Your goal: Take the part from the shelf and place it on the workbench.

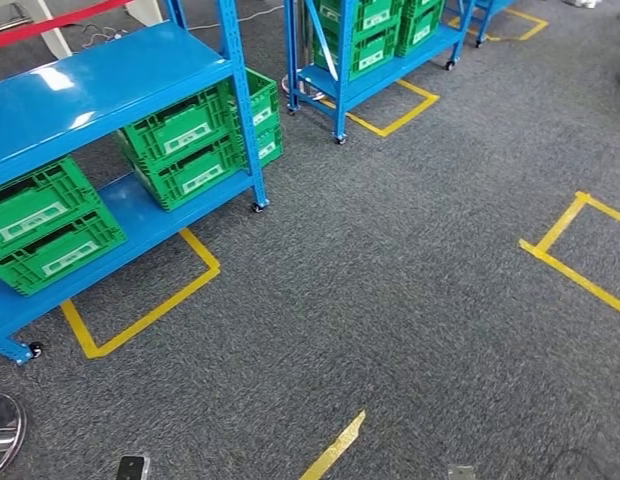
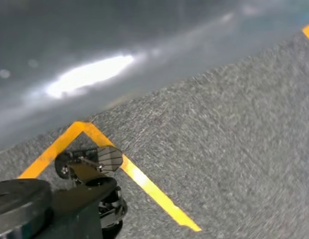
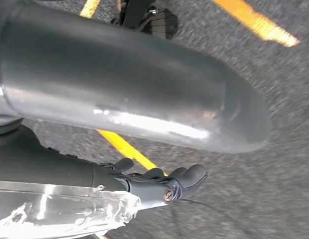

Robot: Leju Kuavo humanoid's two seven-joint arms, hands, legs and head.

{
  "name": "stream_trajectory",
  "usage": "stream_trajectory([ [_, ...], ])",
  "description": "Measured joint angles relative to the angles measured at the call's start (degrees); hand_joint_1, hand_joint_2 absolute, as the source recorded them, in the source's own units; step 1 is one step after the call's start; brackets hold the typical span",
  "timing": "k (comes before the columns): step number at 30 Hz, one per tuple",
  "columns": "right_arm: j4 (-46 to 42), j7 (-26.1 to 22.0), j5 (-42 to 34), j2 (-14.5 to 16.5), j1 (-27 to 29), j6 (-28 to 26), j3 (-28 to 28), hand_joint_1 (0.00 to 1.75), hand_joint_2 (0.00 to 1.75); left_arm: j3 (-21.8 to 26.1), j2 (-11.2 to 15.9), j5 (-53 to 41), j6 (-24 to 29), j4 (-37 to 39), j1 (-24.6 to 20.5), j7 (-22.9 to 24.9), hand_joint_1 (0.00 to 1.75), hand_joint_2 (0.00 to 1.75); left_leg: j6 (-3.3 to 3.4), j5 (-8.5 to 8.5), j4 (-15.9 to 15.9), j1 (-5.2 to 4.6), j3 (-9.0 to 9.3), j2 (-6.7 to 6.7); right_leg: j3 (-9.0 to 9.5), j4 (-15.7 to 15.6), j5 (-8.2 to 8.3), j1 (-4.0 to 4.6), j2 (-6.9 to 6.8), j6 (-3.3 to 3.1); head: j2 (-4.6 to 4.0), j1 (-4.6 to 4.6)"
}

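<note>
Right hand (image 3: pixel 107 177) hangs low over the carpet (image 1: pixel 413 300), dark fingers slightly bent, reaching out past a clear crinkled thing (image 3: pixel 66 214) that lies along the forearm; can't tell if it's fastened or just resting there. Left hand (image 2: pixel 51 209) also hangs near the floor, fingers too dark to make out. Part: can't place it. It could be that clear thing or sit in a crate. Risk 1: if that is the part and it's only loosely held, walking sway could drop it. Risk 2: wrist views are blurred, so aiming a reach from them would be poor. Risk 3: the near shelf (image 1: pixel 103 85) stands on castors, so a bump from an arm would roll it off its marks. Counts: one loose tape strip (image 1: pixel 333 447), four taped floor boxes (image 1: pixel 141 320), four green crates (image 1: pixel 179 130) on the near shelf in pairs, another pair beyond its right end, at least four more on the second shelf (image 1: pixel 367 85), a third shelf (image 1: pixel 482 18) behind; three shelves total.
</note>
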Motion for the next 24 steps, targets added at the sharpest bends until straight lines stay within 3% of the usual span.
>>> stream_trajectory([
  [2,0.01,-0.01,0.03,-0.02,0.13,-0.01,-0.11,0.0,0.0,-0.03,-0.1,-0.09,0.01,-0.04,-0.15,0.0,0.0,0.0,0.31,0.08,-0.12,0.26,0.13,-1.59,-3.49,6.99,-3.37,-0.29,3.39,0.33,0.0,0.31],
  [3,0.01,0.0,0.05,-0.03,0.22,-0.01,-0.21,0.0,0.0,-0.04,-0.14,-0.13,-0.04,-0.05,-0.17,0.0,0.0,0.0,0.38,0.07,-0.1,0.28,0.14,-2.44,-5.58,10.81,-4.74,-0.35,3.9,0.45,0.0,0.37],
  [4,0.01,0.0,0.07,-0.04,0.28,-0.01,-0.3,0.0,0.0,-0.05,-0.14,-0.14,-0.1,-0.05,-0.06,0.0,0.0,0.0,0.4,0.03,-0.08,0.28,0.2,-3.26,-7.16,13.23,-5.12,-0.38,4.06,0.54,0.0,0.4],
  [5,0.01,0.0,0.09,-0.05,0.31,-0.01,-0.38,0.0,0.0,-0.05,-0.13,-0.13,-0.16,-0.05,0.1,0.0,0.0,0.0,0.35,-0.01,-0.05,0.31,0.31,-4.13,-7.82,13.57,-4.25,-0.4,4.12,0.6,0.0,0.4],
  [7,0.01,-0.01,0.17,-0.07,0.3,0.0,-0.43,0.0,0.0,-0.05,-0.1,-0.1,-0.27,-0.05,0.35,0.0,0.0,0.0,0.05,-0.22,0.03,0.43,0.65,-5.91,-6.0,7.83,0.36,-0.6,4.91,0.7,0.0,0.39],
  [8,0.02,-0.01,0.22,-0.07,0.29,0.02,-0.43,0.0,0.0,-0.05,-0.08,-0.07,-0.31,-0.05,0.37,0.0,0.0,0.0,-0.22,-0.38,0.16,0.41,0.73,-6.73,-4.47,3.96,2.34,-0.82,6.43,0.77,0.0,0.44],
  [9,0.03,-0.02,0.25,-0.07,0.28,0.04,-0.44,0.0,0.0,-0.05,-0.05,-0.04,-0.34,-0.05,0.33,0.0,0.0,0.0,-0.51,-0.53,0.4,0.4,0.64,-7.52,-3.05,0.83,3.55,-1.07,7.88,0.75,0.0,0.45],
  [11,0.06,-0.01,0.31,-0.07,0.29,0.07,-0.45,0.0,0.0,-0.05,0.01,0.01,-0.36,-0.07,0.33,0.0,0.0,0.0,-1.19,-0.5,0.71,0.48,0.13,-8.86,-1.88,-1.42,3.68,-1.23,9.6,0.41,0.0,0.46],
  [13,0.08,-0.01,0.4,-0.05,0.29,0.07,-0.49,0.0,0.0,-0.05,0.13,0.03,-0.36,-0.08,0.62,0.0,0.0,0.0,-1.85,-0.43,0.84,0.76,-0.29,-9.61,-1.66,-1.57,3.75,-1.08,8.41,-0.27,0.0,0.45],
  [15,0.08,-0.05,0.49,-0.04,0.26,0.11,-0.52,0.0,0.0,-0.05,0.25,0.04,-0.39,-0.09,0.77,0.0,0.0,0.0,-2.49,-1.76,2.8,0.72,-1.27,-7.11,-1.39,-1.78,3.74,-1.06,6.95,-1.03,0.0,0.14],
  [17,0.08,-0.15,0.5,-0.04,0.36,0.52,-0.56,0.0,0.0,-0.07,0.28,0.06,-0.49,-0.09,0.53,0.0,0.0,0.0,-3.01,-5.06,9.18,0.71,-4.42,-3.64,-1.19,-1.88,3.52,-0.9,5.22,-1.65,0.0,-0.2],
  [19,0.08,-0.4,0.47,-0.05,0.45,1.15,-0.64,0.0,0.0,-0.08,0.28,0.19,-0.62,-0.09,0.49,0.0,0.0,0.0,-3.24,-7.51,16.16,0.93,-8.04,-2.68,-1.08,-1.86,3.27,-0.69,3.56,-1.93,0.0,-0.22],
  [20,0.08,-0.61,0.46,-0.06,0.44,1.39,-0.69,0.0,0.0,-0.08,0.28,0.26,-0.67,-0.09,0.6,0.0,0.0,0.0,-3.23,-7.18,17.24,1.0,-8.64,-2.59,-0.98,-1.86,3.15,-0.6,2.93,-1.97,0.0,-0.25],
  [21,0.08,-0.8,0.45,-0.07,0.41,1.57,-0.7,0.0,0.0,-0.08,0.29,0.33,-0.71,-0.09,0.73,0.0,0.0,0.0,-3.1,-5.77,16.03,1.03,-8.06,-2.55,-0.8,-1.86,3.01,-0.51,2.48,-1.95,0.0,-0.25],
  [22,0.08,-0.97,0.44,-0.07,0.36,1.72,-0.71,0.0,0.0,-0.08,0.3,0.36,-0.72,-0.09,0.81,0.0,0.0,0.0,-2.79,-3.64,12.85,0.98,-6.44,-2.49,-0.54,-1.86,2.86,-0.42,2.14,-1.91,0.0,-0.25],
  [24,0.1,-1.13,0.37,-0.02,0.2,2.04,-0.72,0.0,0.0,-0.08,0.47,0.4,-0.74,-0.11,0.85,0.0,0.0,0.0,-1.6,-0.48,5.43,0.62,-2.59,-1.96,-0.17,-1.87,2.53,-0.22,1.7,-1.72,0.0,-0.21],
])
